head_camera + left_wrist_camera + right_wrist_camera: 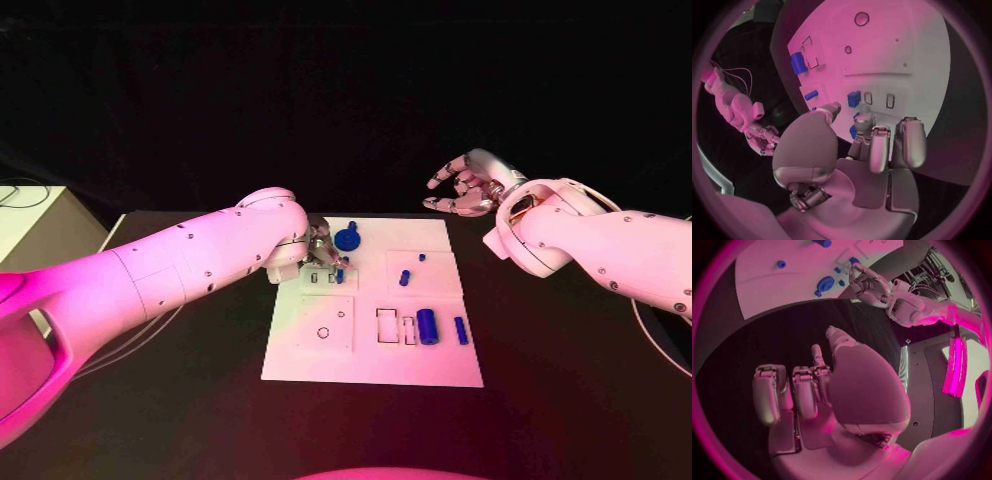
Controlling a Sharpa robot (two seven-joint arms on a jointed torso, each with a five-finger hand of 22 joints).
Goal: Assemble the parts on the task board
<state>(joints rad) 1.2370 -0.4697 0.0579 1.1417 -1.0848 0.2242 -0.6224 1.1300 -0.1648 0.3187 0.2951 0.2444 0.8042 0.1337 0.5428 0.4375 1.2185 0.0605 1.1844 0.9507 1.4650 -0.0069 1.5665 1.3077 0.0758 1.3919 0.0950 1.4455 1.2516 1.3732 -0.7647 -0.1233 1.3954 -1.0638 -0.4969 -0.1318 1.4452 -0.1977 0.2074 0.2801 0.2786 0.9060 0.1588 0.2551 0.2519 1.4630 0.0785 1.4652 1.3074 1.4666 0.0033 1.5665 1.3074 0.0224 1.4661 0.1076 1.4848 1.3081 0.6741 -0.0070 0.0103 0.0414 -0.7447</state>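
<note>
While our left hand [320, 258] reaches for a small blue part [339, 266] on the task board [433, 360], we should align it upright before pressing; right hand [462, 188] hovers, fingers apart.

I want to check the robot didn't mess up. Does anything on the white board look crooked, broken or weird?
Nothing stands out. The task board lies flat on the table, the blue parts sit loose on it unbroken, and the left hand is at a small part near its far left corner.
</note>
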